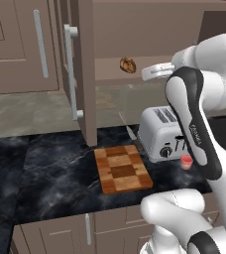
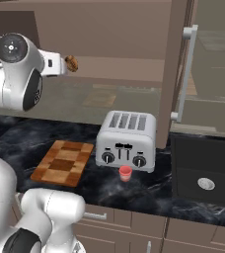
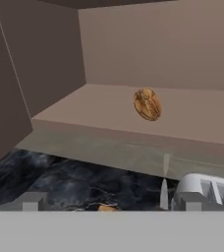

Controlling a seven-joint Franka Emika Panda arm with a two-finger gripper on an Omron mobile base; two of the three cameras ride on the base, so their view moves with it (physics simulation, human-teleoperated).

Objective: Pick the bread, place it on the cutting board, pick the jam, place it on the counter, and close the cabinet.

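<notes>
A small round golden-brown bun with darker streaks, the bread (image 3: pixel 147 104), sits on the bare lower shelf (image 3: pixel 99 110) of the open taupe-brown cabinet (image 1: pixel 85 74), ahead of the robot's white arm (image 1: pixel 194 114), whose end effector (image 3: pixel 106 201) is raised to shelf height and aimed into the opening. Seen from the hand camera, the two grey fingertips (image 3: pixel 31 201) stand wide apart, released and empty, with the bread beyond them, above and slightly toward the right-hand tip, well clear of both. In the left base view the bun (image 1: pixel 128 65) lies just to the left of the pale hand; in the right base view it (image 2: pixel 71 63) lies just to the hand's right, close to it but apart as far as can be told. Below the shelf, on the glossy black marble counter (image 1: pixel 50 168) with thin white veins, a rectangular wooden cutting board (image 1: pixel 122 169) of light and dark checkered blocks lies flat beside a silver four-slot toaster (image 2: pixel 126 141). The tiny pinkish-red jam jar (image 2: pixel 125 173) stands on the counter just in front of the toaster, well apart from the end effector. The cabinet's tall panelled door (image 2: pixel 176 74), with its long silver bar handle (image 2: pixel 186 74), hangs open.
</notes>
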